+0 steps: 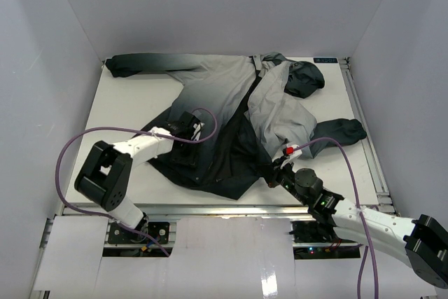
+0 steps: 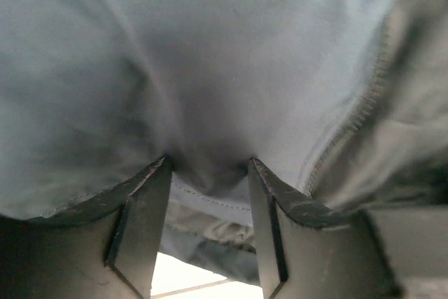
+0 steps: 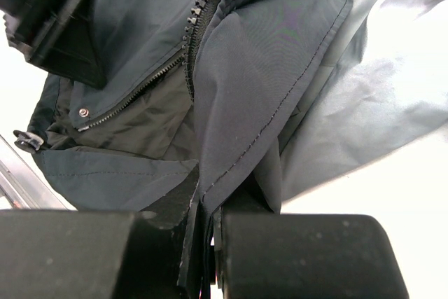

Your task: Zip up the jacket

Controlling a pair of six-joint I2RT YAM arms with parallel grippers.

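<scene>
The jacket [image 1: 231,96] lies open on the white table [image 1: 133,103], with its hood at the back right and its dark hem toward me. My left gripper [image 1: 190,129] rests on the jacket's left front panel. In the left wrist view its fingers [image 2: 150,201] stand apart, tips pressed into grey fabric [image 2: 210,54], with a stitched fold between them. My right gripper [image 1: 274,171] is at the hem's right corner. In the right wrist view it [image 3: 210,201] is shut on the dark stitched edge [image 3: 266,54]. The open zipper teeth [image 3: 203,12] run just above.
White walls close in the table on three sides. A metal rail [image 1: 231,208] runs along the near edge and another [image 1: 364,124] along the right edge. Purple cables [image 1: 70,145] loop off both arms. The black blocky part [image 3: 49,12] on the jacket is my left gripper, to the left of the right gripper.
</scene>
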